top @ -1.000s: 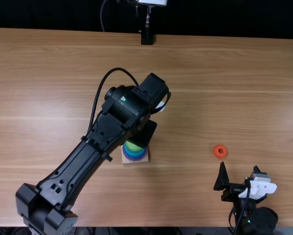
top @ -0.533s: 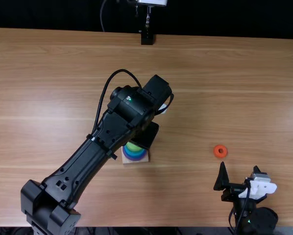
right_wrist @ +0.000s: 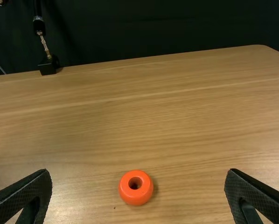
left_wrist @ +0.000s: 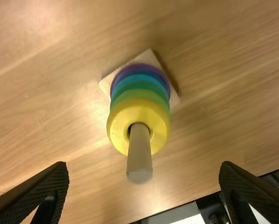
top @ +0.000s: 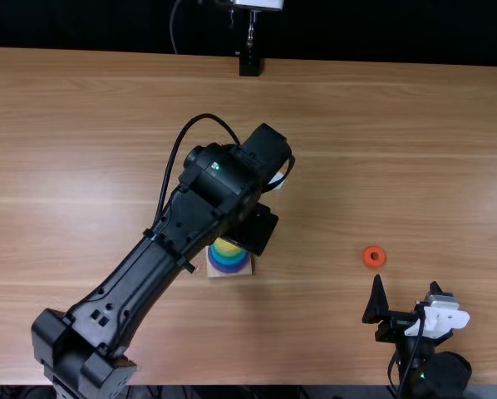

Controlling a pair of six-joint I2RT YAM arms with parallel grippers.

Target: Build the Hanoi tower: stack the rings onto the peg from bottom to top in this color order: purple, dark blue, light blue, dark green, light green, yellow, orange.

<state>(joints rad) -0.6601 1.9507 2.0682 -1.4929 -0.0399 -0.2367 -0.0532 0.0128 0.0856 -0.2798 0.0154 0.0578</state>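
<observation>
A: While the patch beside the left arm (top: 184, 216) showed light green on top half a second ago, what has changed there?

B: The yellow ring (left_wrist: 117, 125) now lies uppermost, around the peg (left_wrist: 139, 156) and above the light green ring (left_wrist: 139, 94). The left gripper (left_wrist: 144, 163) has its fingers spread, one to each side of the peg, with nothing pinched.

A: And its meaning for the build?

B: Six rings would be placed, though the two blues cannot be told apart here; purple (left_wrist: 139, 68) is lowest, on the square base (left_wrist: 149, 57). Only the orange ring (right_wrist: 125, 189) appears left to add. It lies flat toward the table's near right corner, before the right gripper (right_wrist: 138, 171), whose fingers are also parted and empty.

A: The surface and surroundings?

B: The table (top: 356, 125) is light brown wood, its grain running roughly from left edge to right. At its far edge, left of that edge's right corner, stands a small black mount (top: 249, 65); beyond hangs a dark backdrop (top: 381, 37).
</observation>
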